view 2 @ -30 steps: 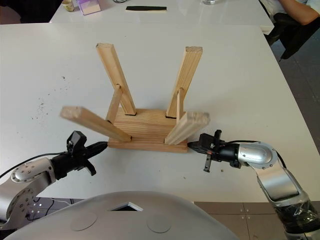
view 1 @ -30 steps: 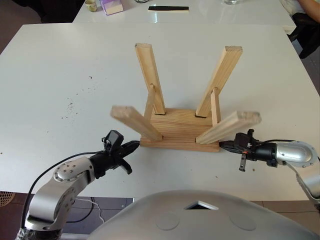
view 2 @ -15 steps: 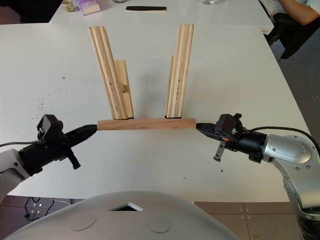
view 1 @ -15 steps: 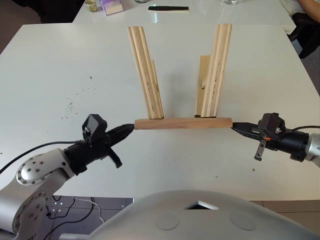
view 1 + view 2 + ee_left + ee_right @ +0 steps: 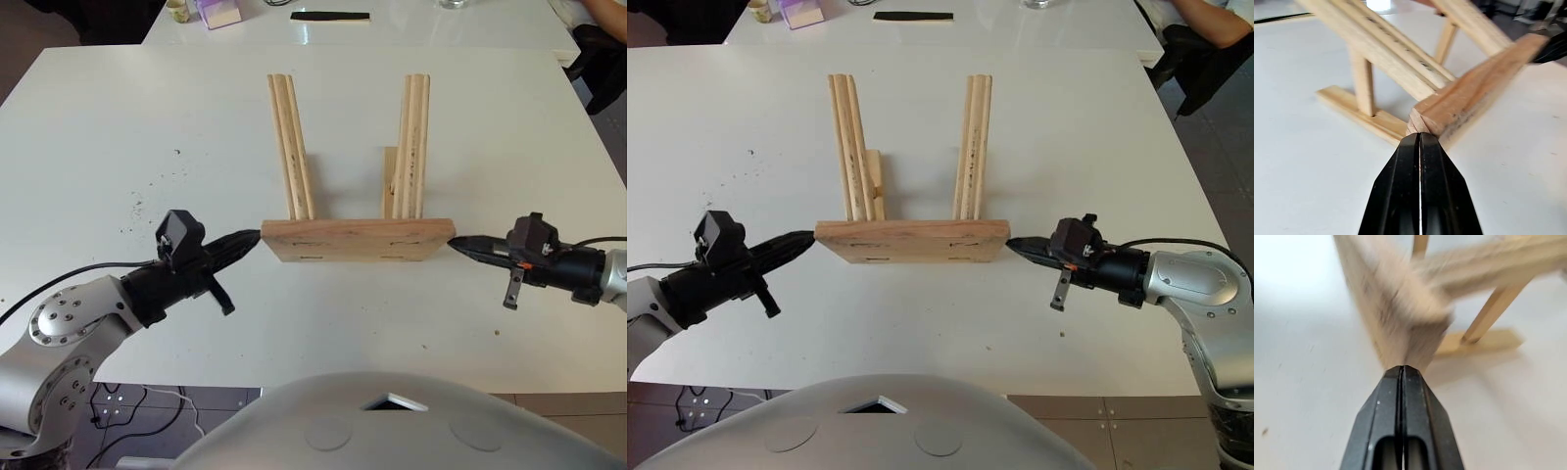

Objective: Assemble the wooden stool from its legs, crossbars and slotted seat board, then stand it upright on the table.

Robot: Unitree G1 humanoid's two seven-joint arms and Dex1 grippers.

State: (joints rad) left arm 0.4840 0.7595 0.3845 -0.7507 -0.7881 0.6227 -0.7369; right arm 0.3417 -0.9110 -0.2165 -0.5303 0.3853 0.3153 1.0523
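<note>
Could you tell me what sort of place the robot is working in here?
Probably an office or lab workroom: a large white table holding the wooden stool, a second table behind with a purple box, and tiled floor.

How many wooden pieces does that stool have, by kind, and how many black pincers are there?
Pale wooden legs: 4
Thin wooden crossbars: 2
Slotted wooden seat board: 1
Black left gripper and right gripper: 2
Total: 9

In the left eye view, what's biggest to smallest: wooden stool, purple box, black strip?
Pale wooden stool: largest.
Purple box and flat black strip: too close to rank; the box is bulkier but cut off, the strip longer and thinner.
</note>
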